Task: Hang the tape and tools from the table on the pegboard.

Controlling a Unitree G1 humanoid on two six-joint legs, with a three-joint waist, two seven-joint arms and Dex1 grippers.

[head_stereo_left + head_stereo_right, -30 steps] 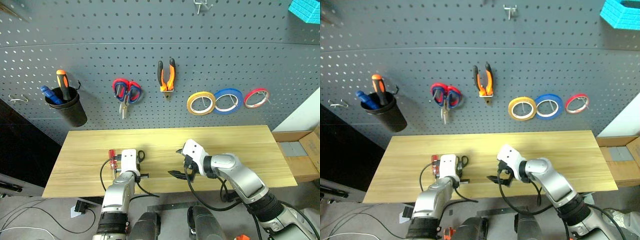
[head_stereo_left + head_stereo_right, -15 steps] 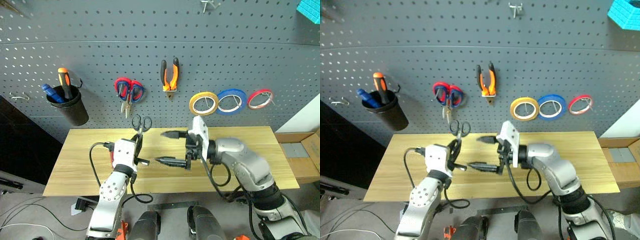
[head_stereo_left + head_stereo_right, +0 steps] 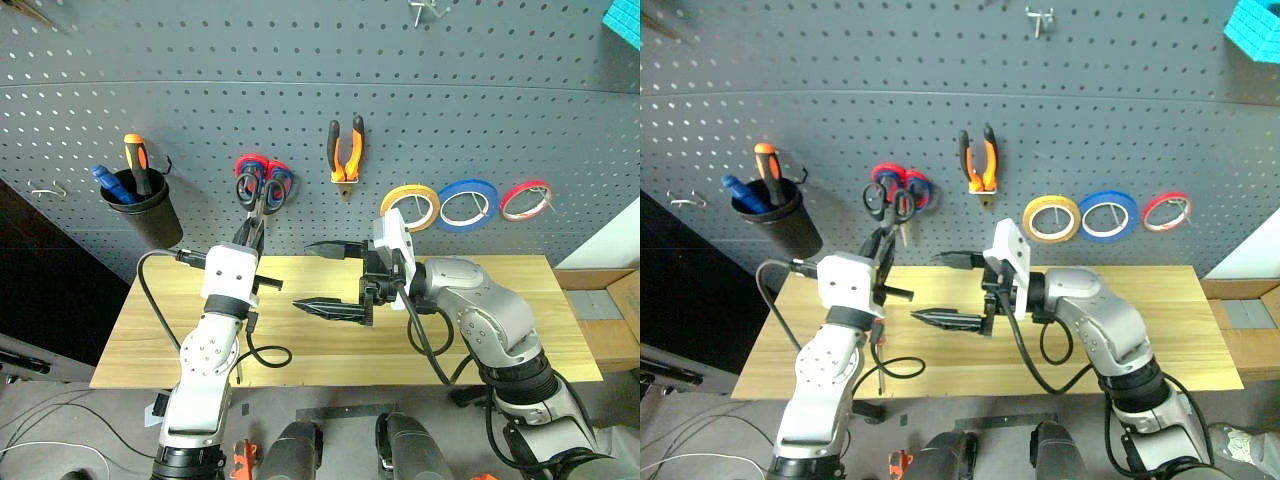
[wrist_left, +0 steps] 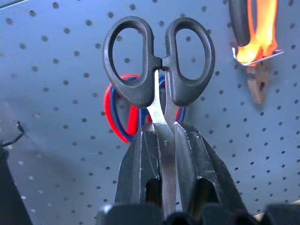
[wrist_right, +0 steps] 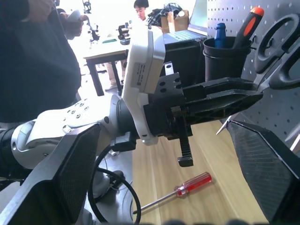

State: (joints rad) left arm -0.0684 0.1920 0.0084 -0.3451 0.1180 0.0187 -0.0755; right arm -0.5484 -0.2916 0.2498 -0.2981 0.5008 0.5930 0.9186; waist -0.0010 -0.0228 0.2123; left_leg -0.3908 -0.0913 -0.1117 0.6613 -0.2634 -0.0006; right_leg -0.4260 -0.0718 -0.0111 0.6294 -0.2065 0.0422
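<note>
Figure legend. My left gripper (image 4: pixel 161 140) is clamped on the blades of the black-handled scissors (image 4: pixel 158 61), so that the two finger loops stand clear above my fingers and the tool's long axis runs upright, in line with the gripper. The scissors are raised off the surface (image 3: pixel 560 300) and held in front of the pegboard (image 3: pixel 300 60), just beside and partly overlapping the red-and-blue scissors (image 3: pixel 275 180) already hanging there. My right gripper (image 3: pixel 330 275) is spread wide and holds nothing; it points sideways toward my left arm, near it at about the same height. The red-handled screwdriver (image 5: pixel 178 191) lies flat on the surface below my left arm. The orange-handled pliers (image 3: pixel 344 150) hang on the board, with the yellow tape ring (image 3: pixel 410 205) on its hook, next to the blue ring (image 3: pixel 470 203) and the red ring (image 3: pixel 527 199). The coming move, as I judge it, turns on carrying one black loop over a free hook; my left arm is the nearer one, and which hook is free I cannot tell.
</note>
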